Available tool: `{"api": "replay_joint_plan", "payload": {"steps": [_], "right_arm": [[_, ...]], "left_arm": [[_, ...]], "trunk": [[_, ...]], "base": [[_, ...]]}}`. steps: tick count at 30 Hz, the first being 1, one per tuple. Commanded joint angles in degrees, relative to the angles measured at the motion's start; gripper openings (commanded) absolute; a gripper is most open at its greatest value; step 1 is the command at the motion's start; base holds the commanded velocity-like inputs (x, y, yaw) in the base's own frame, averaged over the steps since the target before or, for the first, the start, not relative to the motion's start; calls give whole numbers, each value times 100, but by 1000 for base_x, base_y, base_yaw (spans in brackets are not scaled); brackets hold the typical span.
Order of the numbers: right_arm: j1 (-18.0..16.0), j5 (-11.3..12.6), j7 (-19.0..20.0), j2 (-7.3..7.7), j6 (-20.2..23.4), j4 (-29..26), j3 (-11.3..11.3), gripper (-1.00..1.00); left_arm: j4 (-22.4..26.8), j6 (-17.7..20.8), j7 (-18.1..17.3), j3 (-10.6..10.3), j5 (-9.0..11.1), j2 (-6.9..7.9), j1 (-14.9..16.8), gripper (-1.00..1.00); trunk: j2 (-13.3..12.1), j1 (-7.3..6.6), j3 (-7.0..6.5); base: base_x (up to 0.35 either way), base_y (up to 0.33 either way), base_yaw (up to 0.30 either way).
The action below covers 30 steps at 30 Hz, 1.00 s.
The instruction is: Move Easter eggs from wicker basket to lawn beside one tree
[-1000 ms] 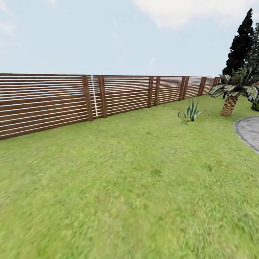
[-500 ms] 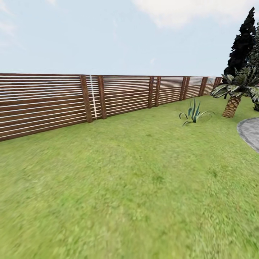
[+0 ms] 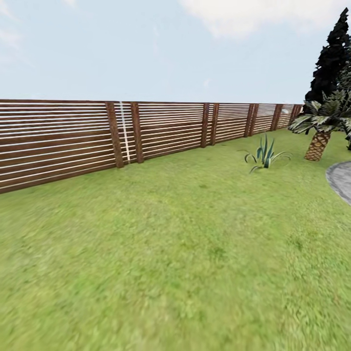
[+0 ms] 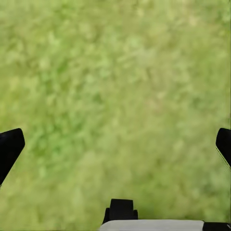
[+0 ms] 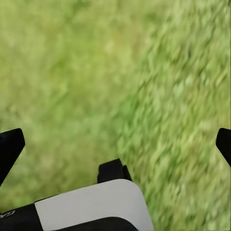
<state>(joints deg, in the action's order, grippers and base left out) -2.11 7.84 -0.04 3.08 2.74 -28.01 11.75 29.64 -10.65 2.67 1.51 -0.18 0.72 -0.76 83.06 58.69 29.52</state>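
Note:
The lawn (image 3: 185, 253) spreads out ahead as short mottled green grass. The Easter eggs and the wicker basket are out of view. In the left wrist view my left gripper (image 4: 115, 144) hangs open over bare grass (image 4: 120, 86), its dark fingertips (image 4: 10, 147) wide apart with nothing between them. My right gripper (image 5: 115, 144) is open too, above grass (image 5: 144, 72), with one black fingertip (image 5: 10, 144) at each side and nothing held.
A brown slatted wooden fence (image 3: 97, 136) runs along the left and far side. A spiky agave plant (image 3: 265, 155) grows at the far right, near a short palm (image 3: 319, 141), a dark cypress (image 3: 334, 58) and a grey paved patch (image 3: 341, 180).
The whole head view has shifted: the fence posts slid a little left, while the agave, palm and paving slid right, so the camera has moved. Both grippers stay out of the head view.

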Motion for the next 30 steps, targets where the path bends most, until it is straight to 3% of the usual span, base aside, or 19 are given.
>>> {"api": "replay_joint_plan", "payload": {"steps": [1,19,25,30], "right_arm": [[0,58,-2,3,27,-18,2,100],[0,60,-8,10,-4,-47,2,100],[0,60,-12,-5,-266,-41,2,100],[0,60,-13,-7,-383,-31,8,100]], "left_arm": [[7,-7,14,-1,-5,-1,1,100],[-2,-28,6,-36,-42,-31,-1,100],[-5,-16,21,-36,-27,-36,2,100],[-3,27,251,-32,-7,-37,1,100]], "trunk": [[2,4,5],[2,4,5],[2,4,5],[2,4,5]], "base": [[336,0,0],[337,0,0],[336,0,0],[337,0,0]]}}
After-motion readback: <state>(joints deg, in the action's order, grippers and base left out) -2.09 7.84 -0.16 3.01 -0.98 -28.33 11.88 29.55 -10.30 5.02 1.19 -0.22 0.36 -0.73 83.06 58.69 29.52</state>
